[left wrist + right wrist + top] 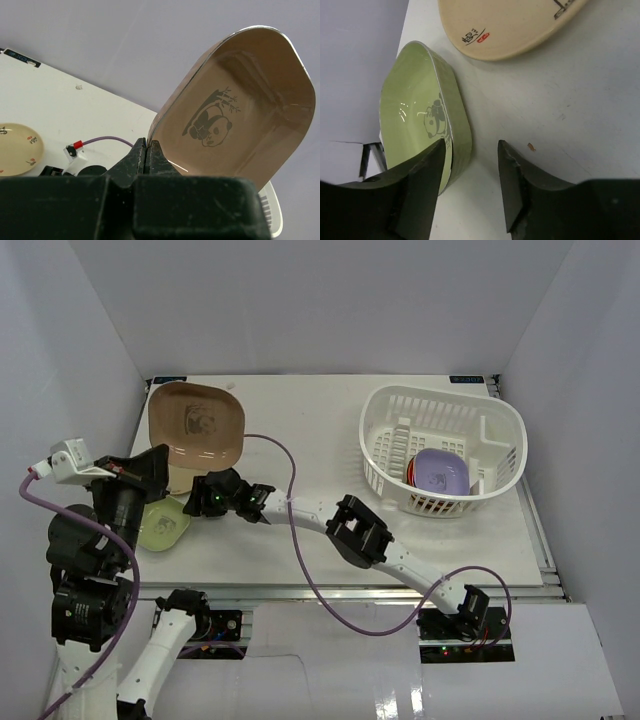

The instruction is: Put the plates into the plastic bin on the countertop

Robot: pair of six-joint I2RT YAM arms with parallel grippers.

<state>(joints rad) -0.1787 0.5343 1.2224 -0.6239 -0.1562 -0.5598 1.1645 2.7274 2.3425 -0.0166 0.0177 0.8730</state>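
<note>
The left gripper [146, 154] is pressed together on the thin rim of a brown plate [240, 105], a rounded-square dish with a panda print, and holds it lifted over the far-left part of the worktop [300, 420]; from the pinched edge the plate rises up and away, tilted, with its hollow facing both the wrist camera and the overhead one; it extends from the gripper toward the worktop's right side; below it we see a cream plate [17, 147] lying flat. The right gripper [470, 182] is spread and holds nothing; one finger hangs over the hollow of a green plate [415, 115] and the other over bare worktop, so the rim sits between them; this plate lies close to the worktop's left edge with its long side running along that edge. The plastic bin [445, 395] stands well apart at the far right, with a lavender plate [440, 472] already inside. We judge three risks: the brown plate, gripped at only one edge, could swing or slip on the way across; the right arm [360, 530] stretches across the worktop between that plate and the bin, so the arms could collide; and closing on the green rim could tip or push that plate toward the edge.
</note>
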